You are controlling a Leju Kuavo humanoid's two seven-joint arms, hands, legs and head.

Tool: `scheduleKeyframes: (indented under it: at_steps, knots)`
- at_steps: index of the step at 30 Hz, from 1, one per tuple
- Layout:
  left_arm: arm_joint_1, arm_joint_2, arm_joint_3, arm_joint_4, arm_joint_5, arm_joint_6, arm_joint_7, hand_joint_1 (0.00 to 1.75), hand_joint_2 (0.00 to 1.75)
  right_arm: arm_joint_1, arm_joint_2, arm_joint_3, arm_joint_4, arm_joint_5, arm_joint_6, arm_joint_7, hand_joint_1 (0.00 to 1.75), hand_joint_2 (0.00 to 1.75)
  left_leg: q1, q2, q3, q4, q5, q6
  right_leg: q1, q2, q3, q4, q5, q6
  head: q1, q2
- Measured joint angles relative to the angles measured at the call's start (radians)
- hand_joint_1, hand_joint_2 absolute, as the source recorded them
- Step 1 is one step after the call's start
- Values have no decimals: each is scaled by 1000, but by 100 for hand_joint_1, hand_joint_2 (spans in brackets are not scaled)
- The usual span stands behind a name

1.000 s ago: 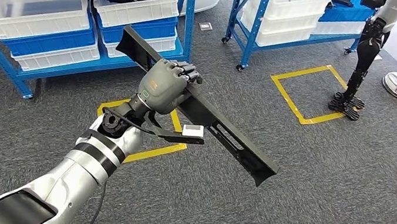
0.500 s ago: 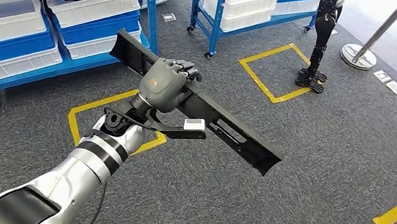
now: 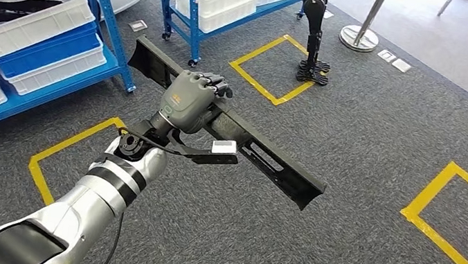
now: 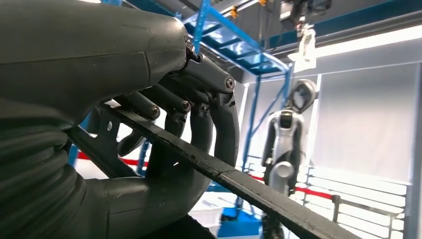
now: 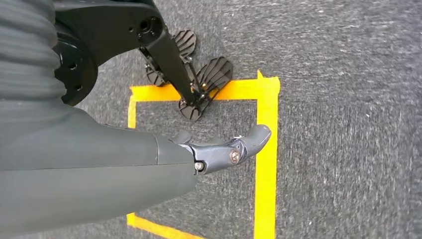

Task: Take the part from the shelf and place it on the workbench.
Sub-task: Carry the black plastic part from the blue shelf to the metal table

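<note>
The left robot hand [image 3: 188,101] was clenched around a long black part [image 3: 231,131], holding it in the air above the grey carpeted floor [image 3: 354,248]. The grip sat nearer the part's far-left end than its near-right end, so most of the length stuck out to the right of the hand. The part's long axis ran on a diagonal, from far left to near right, roughly level. In the left wrist view the dark fingers [image 4: 219,114] wrapped over the part's thin top edge, with the thumb underneath.

The part looked like a flat, narrow black bar or bracket, matte, with slotted cut-outs along the right half and a wider, angled end at the far left. It seemed stiff rather than bendable.

The right robot hand [image 5: 219,152] hung down over the carpet beside yellow floor tape [image 5: 266,164]; it held nothing, with its fingers loosely extended.

Blue shelves [image 3: 35,39] with white and blue bins stood at the far left, well apart from the part. The part was already off the shelf, so the carry to the tabletop probably came next, with the left hand doing the work.
</note>
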Motion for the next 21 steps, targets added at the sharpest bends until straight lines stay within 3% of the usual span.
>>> scheduleKeyframes:
  at_steps: [2, 4, 6, 8, 10, 11, 12, 13, 14, 16, 17, 19, 21]
  knots:
    - [-2, 0, 0, 0, -1, 0, 0, 175, 175, -1, 0, -1, 0, 0, 0, -1, 0, 175, -3, -16, 12, -30, 2, 3, -2, 20, -9, -1, 4, 11, 0, 0]
    - [-7, -3, -2, 0, -2, 0, 1, 175, 175, 3, -2, -2, 0, 0, 0, -1, 0, 175, -6, 7, 15, -38, 8, 15, -5, 30, -17, -6, 8, 26, 0, 0]
    - [-14, -8, -4, 0, -4, 0, 2, 175, 175, 3, -3, -2, 0, 1, 0, -1, 0, 175, -2, 31, 21, -49, 16, 30, 0, -17, -45, 37, -11, 29, 5, 0]
    - [-18, -10, -4, 0, -8, 0, 3, 175, 175, -3, -2, -2, 0, 2, 0, -1, 0, 175, -4, 57, 22, -54, 18, 38, 2, -79, -109, 159, -61, 23, 11, 0]
    - [-18, -10, -4, 0, -8, 0, 3, 175, 175, -7, -1, -2, 0, 3, 0, -1, 0, 175, -6, 85, 22, -54, 17, 39, -1, -97, -166, 272, -96, 27, 12, 0]
    - [-18, -10, -4, 0, -7, 0, 3, 175, 175, -7, -2, -2, 0, 4, 0, -2, 0, 175, -6, 98, 22, -53, 16, 39, -3, -101, -168, 279, -95, 34, 13, 0]
    - [-18, -10, -5, 0, -6, 0, 3, 175, 175, -7, -2, -2, 0, 5, 0, -2, 0, 175, -6, 110, 22, -53, 14, 37, -6, -107, -147, 243, -80, 44, 13, 0]
    - [-18, -11, -5, 0, -4, 0, 3, 175, 175, -7, -3, -2, 0, 5, 0, -1, 0, 175, -5, 121, 24, -53, 12, 34, -8, -122, -107, 174, -56, 53, 13, 0]
    - [-19, -11, -5, 0, -2, 0, 3, 175, 175, -8, -4, -2, -1, 6, 0, -1, 0, 175, -7, 132, 25, -52, 9, 29, -8, -151, -63, 98, -33, 59, 14, 0]
    - [-21, -10, -6, 0, -1, 0, 3, 175, 175, -11, -3, -2, -1, 8, 0, -2, 0, 175, -15, 151, 29, -52, 3, 18, -2, -191, -8, 3, -6, 54, 12, 0]
    - [-22, -9, -6, 0, -1, 0, 2, 175, 175, -12, -3, -2, -1, 8, 0, -2, 0, 175, -19, 162, 32, -53, 0, 12, 2, -195, -3, -7, -3, 46, 12, 0]
    - [-22, -8, -6, 0, -1, 0, 2, 175, 175, -12, -4, -2, -1, 8, 0, -2, 0, 175, -17, 180, 39, -54, -4, 1, 1, -165, -5, -8, 0, 30, 8, 0]
    - [-22, -8, -7, 0, -1, 0, 1, 175, 175, -11, -5, -2, -1, 8, 0, -2, 0, 175, -10, 147, 21, -15, -31, -8, -7, -139, -3, -10, 2, 16, 6, 0]
